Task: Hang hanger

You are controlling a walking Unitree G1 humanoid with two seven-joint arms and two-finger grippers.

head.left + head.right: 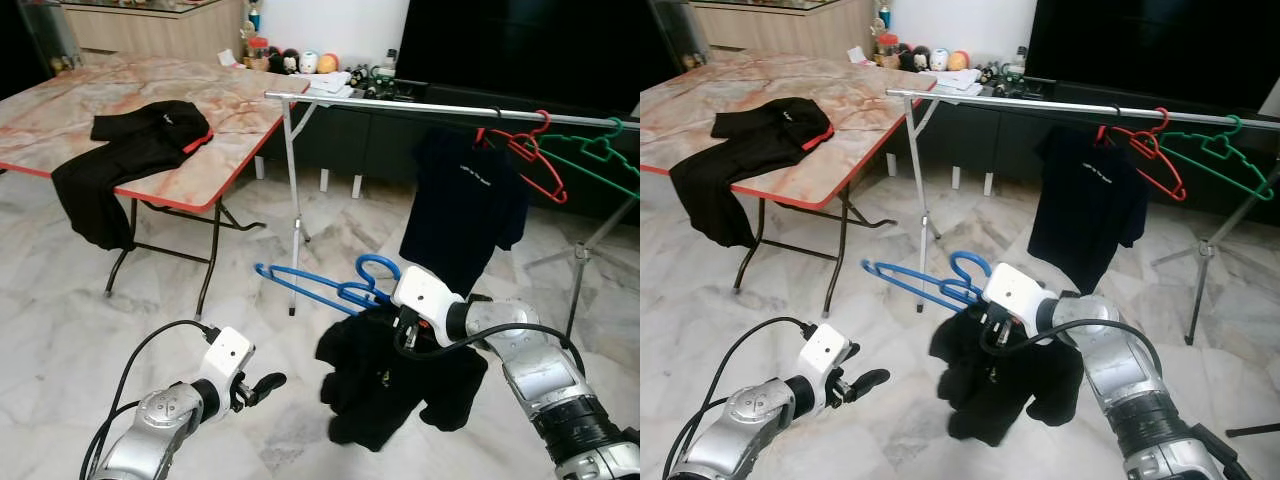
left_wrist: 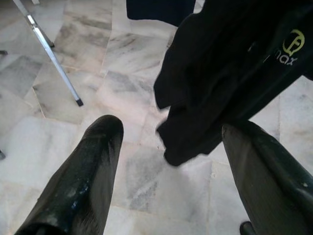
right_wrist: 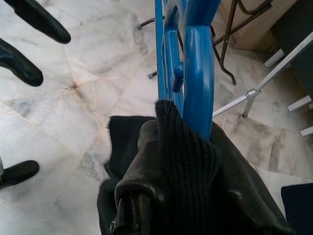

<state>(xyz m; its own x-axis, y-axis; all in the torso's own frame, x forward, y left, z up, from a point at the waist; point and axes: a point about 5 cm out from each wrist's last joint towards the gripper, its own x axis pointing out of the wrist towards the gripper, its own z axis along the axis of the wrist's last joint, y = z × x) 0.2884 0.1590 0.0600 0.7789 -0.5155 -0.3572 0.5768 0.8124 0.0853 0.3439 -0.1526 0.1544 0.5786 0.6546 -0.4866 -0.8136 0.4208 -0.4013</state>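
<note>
Right pincer point(image 1: 392, 312) grips the blue hanger point(image 1: 318, 287) with a black garment point(image 1: 395, 385) draped below — fingers apparently closed, mostly cloth-covered; left pincer point(image 1: 262, 386) hangs low, parted, empty.

A blue plastic hanger point(image 3: 188, 73) rises toward 12 o'clock from a black garment point(image 3: 195, 191) bunched at 6 o'clock. Marble floor point(image 3: 73, 122) lies behind, with 2 black fingertips point(image 3: 29, 44) at 10 o'clock.

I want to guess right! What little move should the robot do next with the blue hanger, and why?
Probably lift it toward the rail. The right gripper holds the blue hanger, black garment dangling, well below the rail, which has bare room left of the hung shirt.
</note>
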